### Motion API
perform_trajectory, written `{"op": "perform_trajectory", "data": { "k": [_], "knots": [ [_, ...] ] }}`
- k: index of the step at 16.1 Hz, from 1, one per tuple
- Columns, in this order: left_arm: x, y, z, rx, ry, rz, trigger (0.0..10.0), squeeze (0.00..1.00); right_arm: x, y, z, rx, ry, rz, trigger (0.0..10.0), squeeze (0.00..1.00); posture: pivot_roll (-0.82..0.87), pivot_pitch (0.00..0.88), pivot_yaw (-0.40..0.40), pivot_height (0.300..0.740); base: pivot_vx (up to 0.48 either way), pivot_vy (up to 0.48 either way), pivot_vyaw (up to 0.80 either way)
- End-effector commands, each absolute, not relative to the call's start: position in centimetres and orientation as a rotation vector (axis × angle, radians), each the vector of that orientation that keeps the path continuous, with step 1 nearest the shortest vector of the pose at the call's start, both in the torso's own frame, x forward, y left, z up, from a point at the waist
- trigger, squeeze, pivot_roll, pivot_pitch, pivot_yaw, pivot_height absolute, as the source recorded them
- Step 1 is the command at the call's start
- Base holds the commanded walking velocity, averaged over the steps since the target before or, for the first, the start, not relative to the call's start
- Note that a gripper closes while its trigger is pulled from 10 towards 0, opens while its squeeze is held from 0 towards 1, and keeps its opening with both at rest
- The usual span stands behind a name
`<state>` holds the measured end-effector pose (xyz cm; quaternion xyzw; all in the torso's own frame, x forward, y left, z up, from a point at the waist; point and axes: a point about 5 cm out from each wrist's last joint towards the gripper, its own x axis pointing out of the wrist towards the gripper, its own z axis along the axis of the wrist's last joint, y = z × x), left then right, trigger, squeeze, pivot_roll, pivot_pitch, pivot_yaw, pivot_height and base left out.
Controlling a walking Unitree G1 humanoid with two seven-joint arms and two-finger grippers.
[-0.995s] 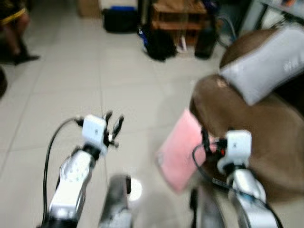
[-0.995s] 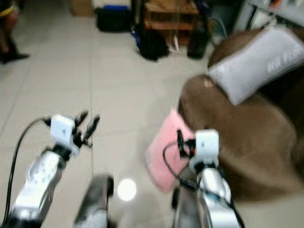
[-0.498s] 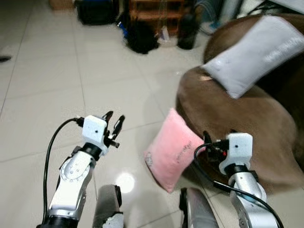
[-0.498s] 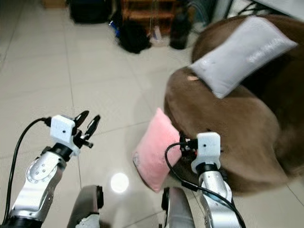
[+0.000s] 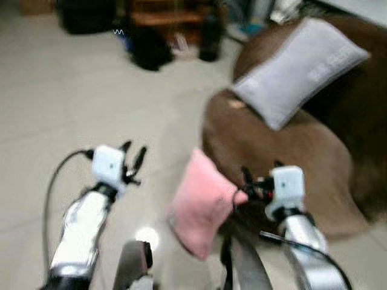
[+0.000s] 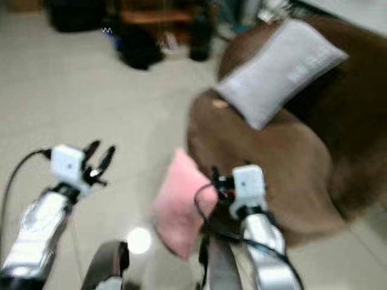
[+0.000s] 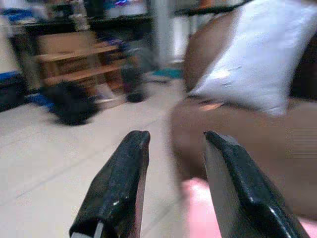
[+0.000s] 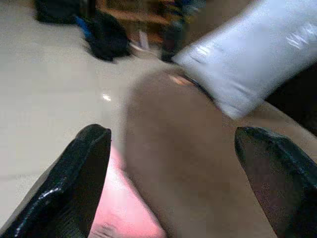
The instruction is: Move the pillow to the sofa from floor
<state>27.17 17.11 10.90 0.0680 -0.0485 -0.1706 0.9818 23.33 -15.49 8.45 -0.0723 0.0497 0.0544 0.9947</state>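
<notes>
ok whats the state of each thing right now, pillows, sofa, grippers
pink pillow: on the floor, standing on edge, leaning against the sofa, not held
grey pillow: lying on the sofa, tilted
sofa: brown, holds just the grey pillow
left gripper: jaws open, empty, above the floor
right gripper: jaws open wide, empty, by the pink pillow

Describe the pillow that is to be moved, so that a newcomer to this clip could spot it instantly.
Find the big brown sofa on the right. At its foot, on the pale tiled floor, a pillow leans against the sofa's front. It is pink, unlike the grey pillow lying up on the sofa.
</notes>
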Motion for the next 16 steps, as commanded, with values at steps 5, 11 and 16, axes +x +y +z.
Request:
{"op": "perform_trajectory", "data": {
  "k": [5,11,16],
  "knots": [
    [26.9,17.4,10.9,0.156,-0.095,-0.347,10.0,0.00,23.7,-15.7,8.5,-0.131,0.106,0.092,10.0,0.00,0.04,0.058,-0.058,0.565,0.315,0.000,0.31],
    [26.4,17.4,10.5,0.168,-0.070,-0.370,10.0,0.00,24.0,-15.2,7.3,-0.142,0.171,0.168,10.0,0.00,0.04,0.080,-0.055,0.555,0.093,0.000,0.00],
    [25.8,17.4,10.0,0.192,-0.038,-0.407,10.0,0.00,25.5,-14.9,6.4,-0.122,0.200,0.178,10.0,0.00,0.06,0.122,-0.045,0.510,0.000,0.000,0.00]
  ]
}}
